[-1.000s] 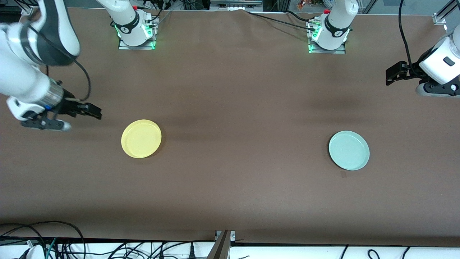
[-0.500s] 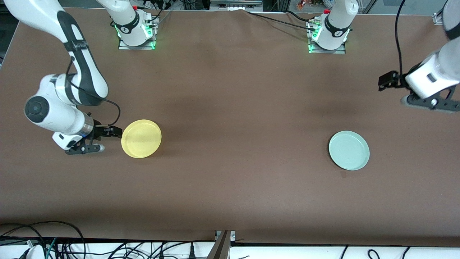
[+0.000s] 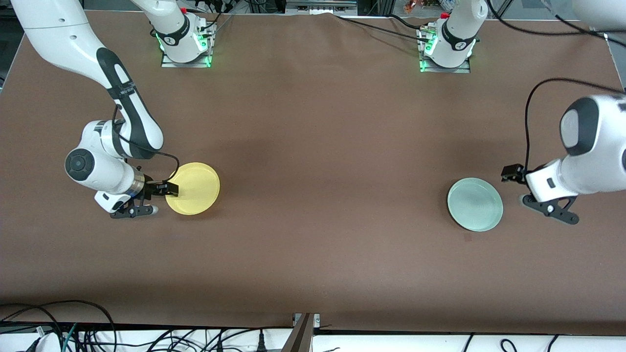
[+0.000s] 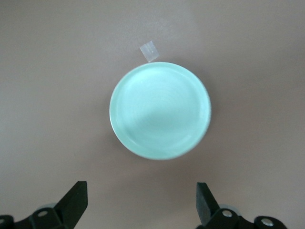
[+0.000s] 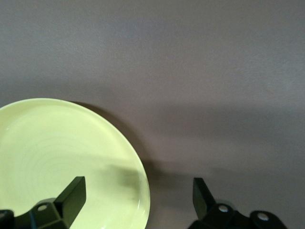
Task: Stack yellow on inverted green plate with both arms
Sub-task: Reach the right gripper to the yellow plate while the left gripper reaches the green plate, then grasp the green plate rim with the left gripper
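— Plates first: where do they lie?

— Green plate lies nearest the front camera, flat on the brown table toward my left arm's end, with a small pale tape square just beside its rim. The yellow plate sits a little farther from that camera, toward my right arm's end, well apart from the green one.

— And your grippers?

— My right gripper is down at the yellow plate's rim, on the side away from the green plate. Its jaws are spread wide and clamp nothing; in the right wrist view one finger shows over the plate's face, the other over bare table.

— The left one?

— My left gripper hangs well above the table just beside the green plate, toward the table's end, jaws wide apart and empty, the plate lying ahead of its fingers in the left wrist view.
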